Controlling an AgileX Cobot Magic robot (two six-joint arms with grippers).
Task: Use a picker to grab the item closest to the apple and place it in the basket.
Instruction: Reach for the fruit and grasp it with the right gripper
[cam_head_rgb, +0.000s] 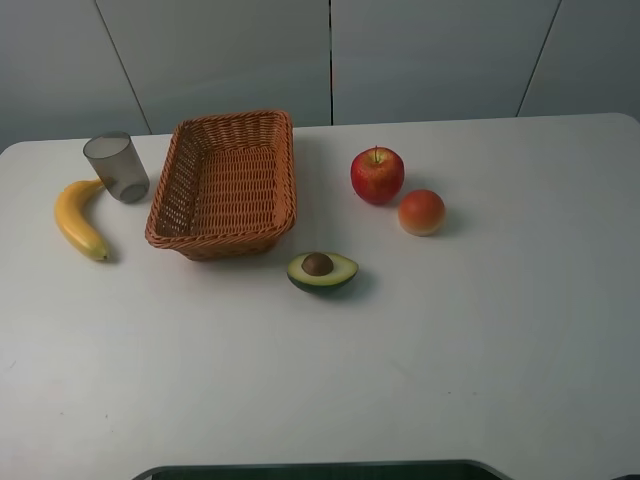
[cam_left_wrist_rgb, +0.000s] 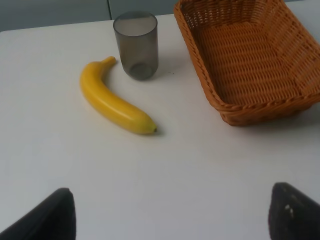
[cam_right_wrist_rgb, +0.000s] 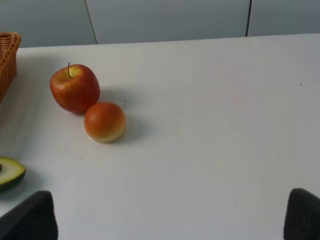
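Observation:
A red apple (cam_head_rgb: 377, 174) (cam_right_wrist_rgb: 75, 88) stands on the white table right of the wicker basket (cam_head_rgb: 215, 241) (cam_left_wrist_rgb: 260, 112). Touching or nearly touching the apple's front right side is a round orange-red fruit (cam_head_rgb: 422, 212) (cam_right_wrist_rgb: 105, 122). A halved avocado (cam_head_rgb: 322, 270) (cam_right_wrist_rgb: 10, 172) with its pit lies farther off, in front of the basket. The basket has nothing in it. My right gripper (cam_right_wrist_rgb: 167, 220) is open, well back from the orange-red fruit. My left gripper (cam_left_wrist_rgb: 170, 220) is open over bare table near the banana. Neither gripper shows in the exterior high view.
A yellow banana (cam_head_rgb: 78, 218) (cam_left_wrist_rgb: 112, 102) and a grey translucent cup (cam_head_rgb: 116, 167) (cam_left_wrist_rgb: 136, 45) sit left of the basket. The table (cam_head_rgb: 480, 340) ends at a grey wall behind.

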